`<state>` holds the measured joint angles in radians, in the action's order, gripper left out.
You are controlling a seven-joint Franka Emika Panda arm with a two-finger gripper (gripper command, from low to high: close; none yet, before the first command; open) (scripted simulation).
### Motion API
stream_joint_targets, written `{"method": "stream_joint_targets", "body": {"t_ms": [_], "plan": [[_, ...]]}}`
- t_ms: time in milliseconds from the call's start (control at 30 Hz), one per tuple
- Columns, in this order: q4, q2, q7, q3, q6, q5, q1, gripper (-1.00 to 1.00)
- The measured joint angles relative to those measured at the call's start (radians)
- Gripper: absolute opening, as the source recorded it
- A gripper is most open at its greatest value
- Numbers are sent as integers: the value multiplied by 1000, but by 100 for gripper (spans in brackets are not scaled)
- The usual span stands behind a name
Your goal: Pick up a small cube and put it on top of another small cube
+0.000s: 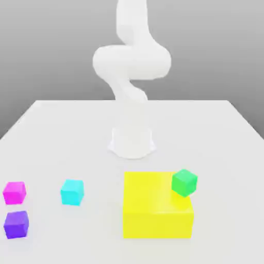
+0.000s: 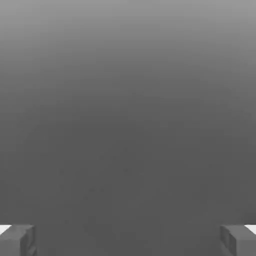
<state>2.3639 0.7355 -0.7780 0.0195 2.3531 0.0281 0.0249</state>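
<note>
The small cyan cube (image 1: 71,192) sits on the white table (image 1: 216,134), toward the exterior view's left. The small green cube (image 1: 184,182) rests at the far right corner of the big yellow block's (image 1: 154,209) top, turned slightly. The arm (image 1: 131,62) rises from its base and leaves the exterior view upward, far from both cubes. In the hand view my gripper (image 2: 128,241) is open, its two grey fingertips (image 2: 18,240) spread wide with nothing between them, facing a plain grey background.
A magenta cube (image 1: 14,192) and a purple cube (image 1: 16,224) lie at the exterior view's far left, near the table's front edge. The robot's base (image 1: 132,142) stands mid-table behind the yellow block.
</note>
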Motion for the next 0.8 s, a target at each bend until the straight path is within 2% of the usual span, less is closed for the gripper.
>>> {"method": "stream_joint_targets", "body": {"t_ms": [333, 533, 600, 667, 800], "plan": [[298, -311, 123, 143, 252, 108, 120, 0], [497, -535, 256, 266, 430, 116, 191, 0], [552, -654, 352, 301, 520, 46, 200, 0], [559, -752, 446, 281, 594, -67, 214, 0], [537, -905, 574, 89, 715, -238, 361, 0]]}}
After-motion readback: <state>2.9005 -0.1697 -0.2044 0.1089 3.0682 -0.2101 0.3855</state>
